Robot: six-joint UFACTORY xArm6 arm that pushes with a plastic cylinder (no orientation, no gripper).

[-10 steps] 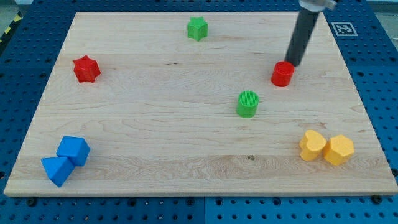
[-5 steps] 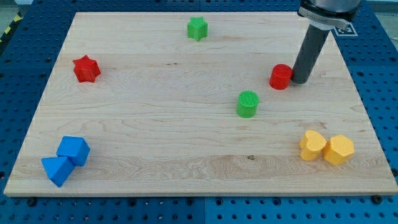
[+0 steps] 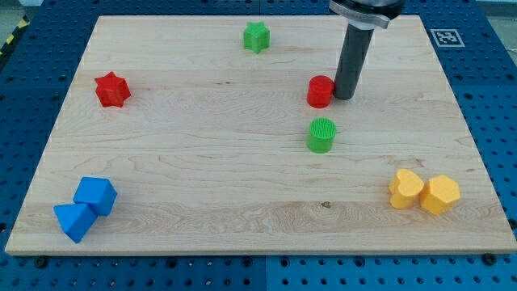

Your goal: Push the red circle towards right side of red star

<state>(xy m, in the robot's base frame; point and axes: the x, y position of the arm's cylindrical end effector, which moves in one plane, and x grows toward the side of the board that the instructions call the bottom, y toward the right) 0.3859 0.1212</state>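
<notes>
Pale wooden board (image 3: 242,186) on blue perforated table (image 3: 24,97) — red circle (image 3: 320,92) right of centre, my tip (image 3: 342,97) touching its right side, holding nothing; red star (image 3: 111,89) far left.

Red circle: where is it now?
The red circle sits right of centre in the view's upper half, just above the green cylinder, with my tip against its right side.
</notes>
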